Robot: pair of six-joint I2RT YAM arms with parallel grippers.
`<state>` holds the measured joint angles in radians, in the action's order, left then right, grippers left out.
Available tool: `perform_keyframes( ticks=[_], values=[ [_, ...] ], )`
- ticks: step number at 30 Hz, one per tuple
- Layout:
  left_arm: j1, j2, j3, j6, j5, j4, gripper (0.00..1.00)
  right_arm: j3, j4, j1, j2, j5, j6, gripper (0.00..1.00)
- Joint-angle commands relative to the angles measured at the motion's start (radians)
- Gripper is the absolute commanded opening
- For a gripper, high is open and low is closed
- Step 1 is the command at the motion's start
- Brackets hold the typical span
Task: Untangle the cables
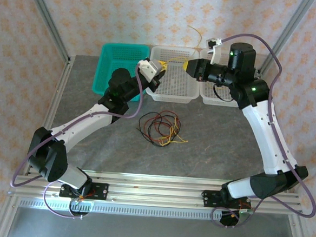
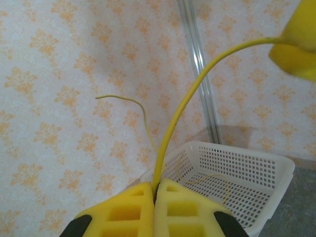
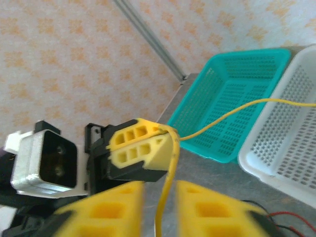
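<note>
Handover, I judge: your left claw (image 2: 155,186) pinches the yellow cable (image 2: 183,106) so your right claw (image 3: 160,191), spread around it, may withdraw.

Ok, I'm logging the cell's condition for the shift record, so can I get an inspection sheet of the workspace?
Surface: grey table.
Job's things: red, black and yellow tangle mid-table; yellow cable lifted between the grippers.
Clutter: teal basket and white baskets at far edge.
Grippers: left gripper shut on yellow cable; right gripper open around it.
Cables: purple-grey arm cables looping beside the arms.
Surroundings: patterned walls, metal frame posts.
</note>
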<state>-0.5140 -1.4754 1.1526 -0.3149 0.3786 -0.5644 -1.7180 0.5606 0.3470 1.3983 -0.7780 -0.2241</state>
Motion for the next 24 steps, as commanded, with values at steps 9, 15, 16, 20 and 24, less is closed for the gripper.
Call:
perform_keyframes(
  ticks=[9,15,16,20,24],
  values=[
    [-0.004,0.150,-0.121,0.088,-0.079,-0.070,0.00,0.284,-0.214,-0.115,-0.256,0.749,-0.128,0.75],
    [0.001,0.231,-0.175,0.137,0.071,-0.067,0.00,0.311,-0.415,-0.261,-0.066,0.158,-0.083,0.81],
    [0.000,0.239,-0.176,0.145,0.095,-0.063,0.00,0.302,-0.440,-0.261,-0.033,0.088,-0.069,0.83],
    [0.000,0.260,-0.184,0.199,0.182,-0.082,0.00,0.264,-0.510,-0.260,0.074,-0.035,-0.025,0.87],
    [0.000,0.263,-0.180,0.235,0.229,-0.090,0.00,0.283,-0.610,-0.258,0.102,-0.086,-0.031,0.87]
  ],
)
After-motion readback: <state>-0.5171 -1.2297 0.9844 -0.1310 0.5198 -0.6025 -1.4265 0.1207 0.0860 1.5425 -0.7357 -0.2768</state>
